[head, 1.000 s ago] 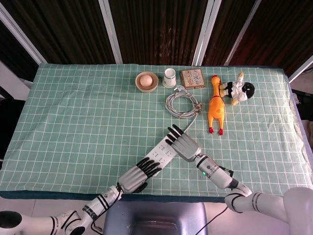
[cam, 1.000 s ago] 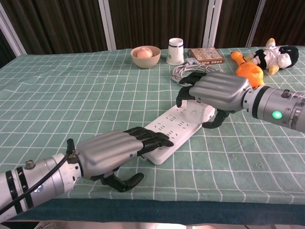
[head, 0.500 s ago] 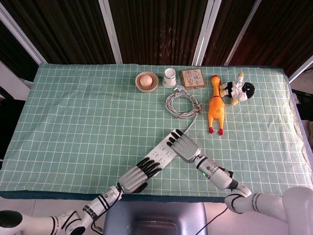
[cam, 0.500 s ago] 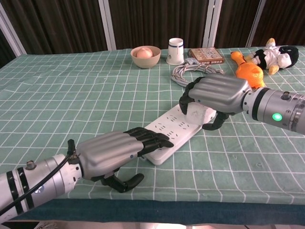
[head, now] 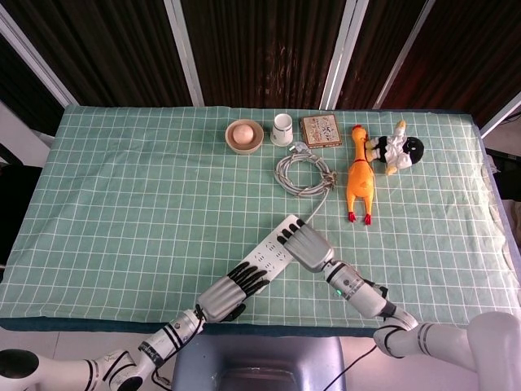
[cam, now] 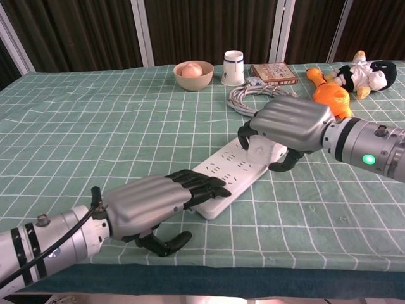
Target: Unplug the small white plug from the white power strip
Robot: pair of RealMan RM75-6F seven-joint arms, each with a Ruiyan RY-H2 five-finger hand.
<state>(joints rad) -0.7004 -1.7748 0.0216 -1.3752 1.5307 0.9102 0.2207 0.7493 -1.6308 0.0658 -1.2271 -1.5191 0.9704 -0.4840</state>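
The white power strip (head: 269, 254) lies slantwise on the green checked cloth near the table's front edge; it also shows in the chest view (cam: 231, 174). My left hand (cam: 149, 202) lies flat with its fingers pressing on the strip's near end (head: 230, 291). At the far end, my right hand (cam: 288, 126) curls its fingers and thumb around the small white plug (cam: 258, 151), which sits in the strip. From the head view, the right hand (head: 306, 245) hides the plug.
A coiled grey cable (head: 305, 173) runs from the strip's far end. Behind it stand a bowl with an egg (head: 244, 135), a white cup (head: 282, 129) and a flat box (head: 321, 129). A rubber chicken (head: 359, 181) and a plush toy (head: 397, 149) lie to the right.
My right hand's fingers went from spread above the strip's far end to curled around the plug. The left hand stayed put.
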